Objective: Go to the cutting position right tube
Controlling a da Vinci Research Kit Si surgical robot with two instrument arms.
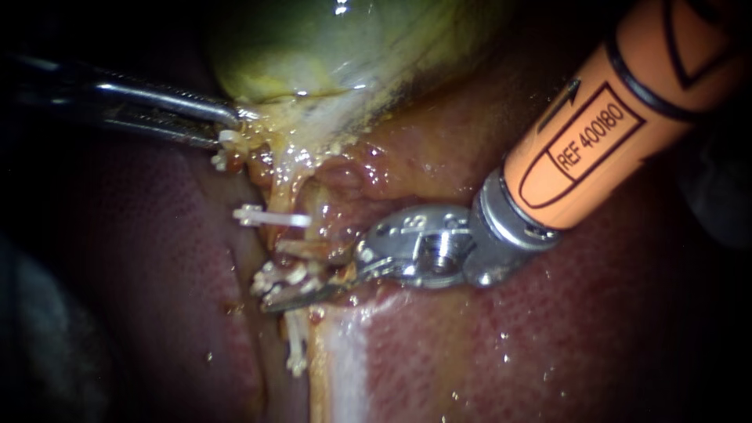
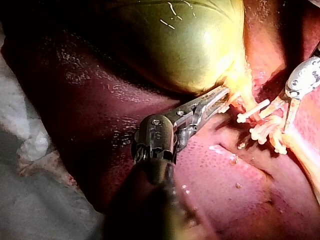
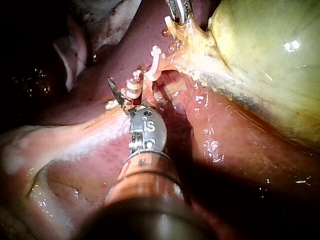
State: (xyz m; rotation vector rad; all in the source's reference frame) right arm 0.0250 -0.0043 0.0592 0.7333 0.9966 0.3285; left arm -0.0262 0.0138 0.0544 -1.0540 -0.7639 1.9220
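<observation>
Dark red liver fills the field, the green-yellow gallbladder above it, and my left instrument is clenched on the gallbladder's neck. Below that grip runs the tube, crossed by white clips, and my right instrument lies at the lower cluster of clips. Its blades seem parted around the tube, though one is largely hidden.
</observation>
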